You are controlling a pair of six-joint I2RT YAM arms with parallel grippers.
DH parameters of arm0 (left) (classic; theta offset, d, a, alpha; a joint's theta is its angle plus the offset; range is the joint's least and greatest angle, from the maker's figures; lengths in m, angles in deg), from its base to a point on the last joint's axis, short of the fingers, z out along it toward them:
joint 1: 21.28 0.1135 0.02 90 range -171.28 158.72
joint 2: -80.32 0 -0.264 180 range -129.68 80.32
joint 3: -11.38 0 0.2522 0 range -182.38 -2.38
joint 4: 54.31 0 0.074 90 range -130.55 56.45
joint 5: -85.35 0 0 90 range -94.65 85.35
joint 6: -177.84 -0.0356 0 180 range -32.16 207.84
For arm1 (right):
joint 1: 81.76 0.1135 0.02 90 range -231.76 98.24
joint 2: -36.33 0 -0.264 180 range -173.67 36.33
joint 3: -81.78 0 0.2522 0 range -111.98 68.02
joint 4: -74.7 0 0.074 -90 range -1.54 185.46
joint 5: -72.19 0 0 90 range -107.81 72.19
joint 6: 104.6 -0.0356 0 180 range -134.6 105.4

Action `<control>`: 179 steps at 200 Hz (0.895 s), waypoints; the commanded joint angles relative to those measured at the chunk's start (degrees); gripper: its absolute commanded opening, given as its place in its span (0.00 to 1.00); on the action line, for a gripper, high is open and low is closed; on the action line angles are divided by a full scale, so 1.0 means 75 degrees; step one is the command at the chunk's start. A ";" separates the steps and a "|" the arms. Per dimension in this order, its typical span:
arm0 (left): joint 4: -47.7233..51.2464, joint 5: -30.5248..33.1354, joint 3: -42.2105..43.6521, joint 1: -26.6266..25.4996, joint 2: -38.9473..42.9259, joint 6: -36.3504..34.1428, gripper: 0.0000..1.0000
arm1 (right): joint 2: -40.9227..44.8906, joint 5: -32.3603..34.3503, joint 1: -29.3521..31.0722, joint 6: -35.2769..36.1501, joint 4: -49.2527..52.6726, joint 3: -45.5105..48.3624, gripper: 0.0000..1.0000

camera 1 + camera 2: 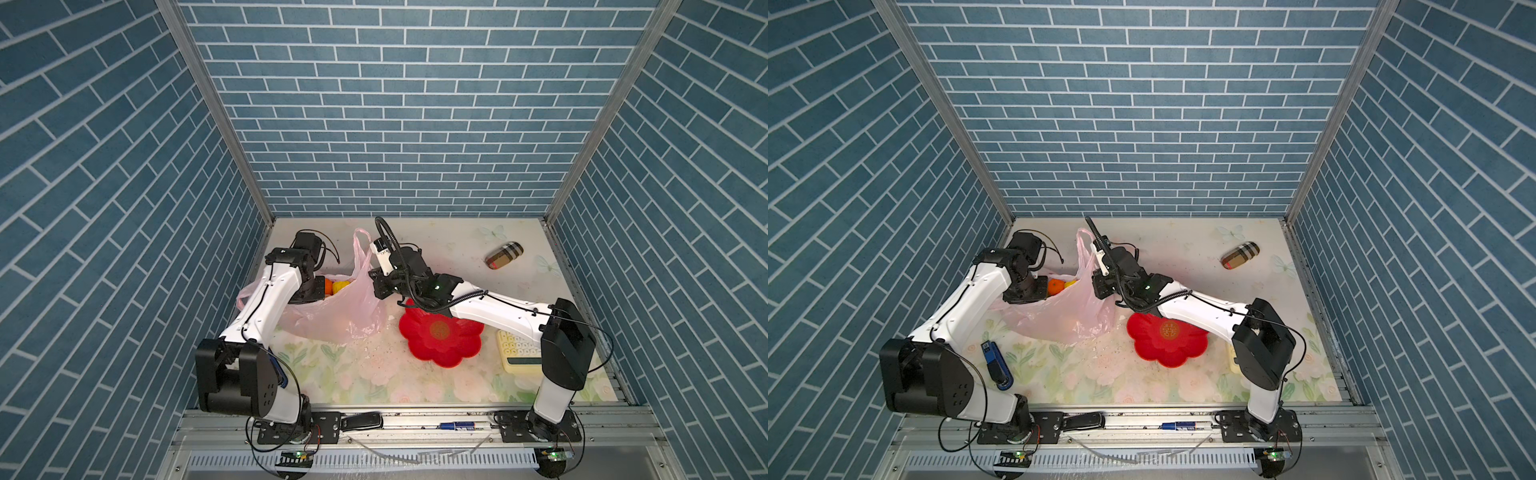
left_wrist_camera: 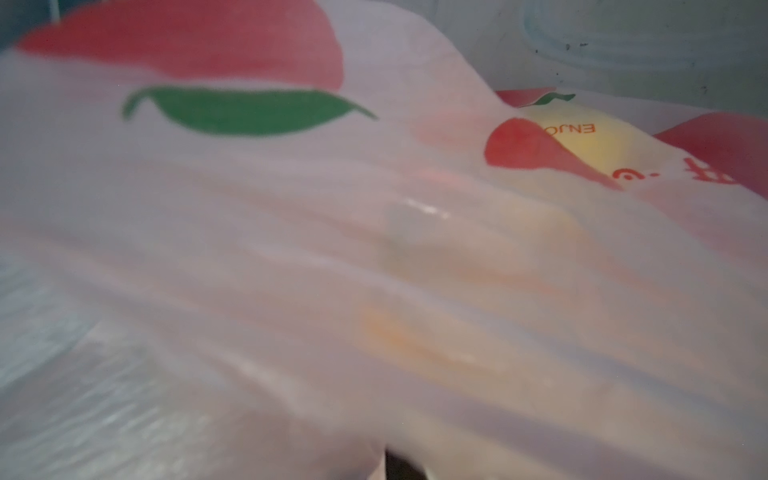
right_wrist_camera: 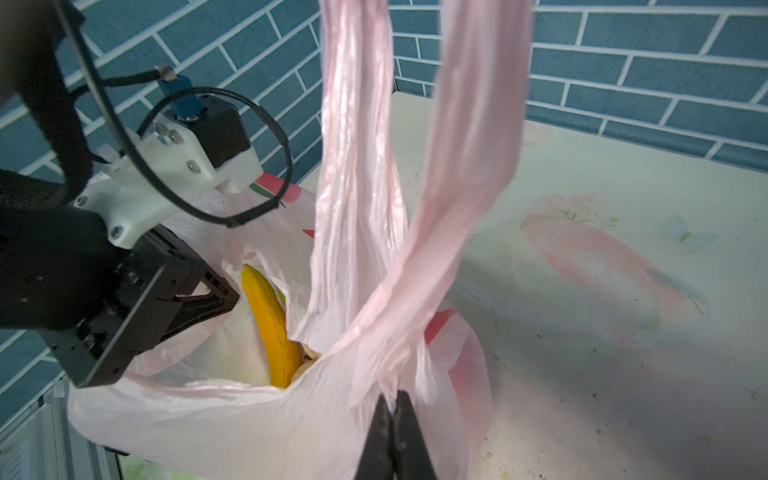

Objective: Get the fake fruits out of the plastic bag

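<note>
Two robot arms work the scene, the left arm [image 1: 266, 307] and the right arm [image 1: 498, 311]. There is one plastic bag [image 1: 340, 311] at centre left. Two fake fruits show at its mouth in both top views, one orange fruit [image 1: 328, 286] and one yellow fruit [image 1: 341, 286]; any others are hidden. At lower right sit one red flower-shaped dish [image 1: 440, 336] and one cream keypad [image 1: 515, 353]. One plaid case [image 1: 503, 256] lies farther up on the right, and one pen [image 1: 465, 424] near the bottom edge.
</note>
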 commanded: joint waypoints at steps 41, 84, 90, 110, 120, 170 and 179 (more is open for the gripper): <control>-0.1009 -0.1180 -0.0449 0.0601 0.0554 0.0542 0.00 | 0.0086 0.0238 -0.0388 0.0268 0.0019 -0.0407 0.00; -0.1300 -0.1998 -0.1167 0.0860 0.0099 0.0785 0.00 | -0.0458 -0.0114 -0.0782 0.0638 0.0372 -0.1383 0.00; -0.1312 -0.2051 -0.1257 0.0873 0.0052 0.0816 0.00 | -0.0517 -0.0128 -0.0809 0.0687 0.0407 -0.1496 0.00; -0.1317 -0.2224 -0.1616 0.0907 -0.0099 0.0882 0.00 | -0.0682 -0.0196 -0.0930 0.0786 0.0540 -0.1821 0.00; -0.1308 -0.2296 -0.1770 0.0908 -0.0148 0.0904 0.00 | -0.0739 -0.0244 -0.1018 0.0815 0.0564 -0.1942 0.00; -0.1154 -0.2441 -0.2270 0.0908 -0.0310 0.0937 0.00 | -0.0921 -0.0438 -0.1291 0.1035 0.0844 -0.2429 0.00; -0.1132 -0.2513 -0.2262 0.0908 -0.0328 0.0930 0.00 | -0.0930 -0.0536 -0.1319 0.1034 0.0922 -0.2441 0.00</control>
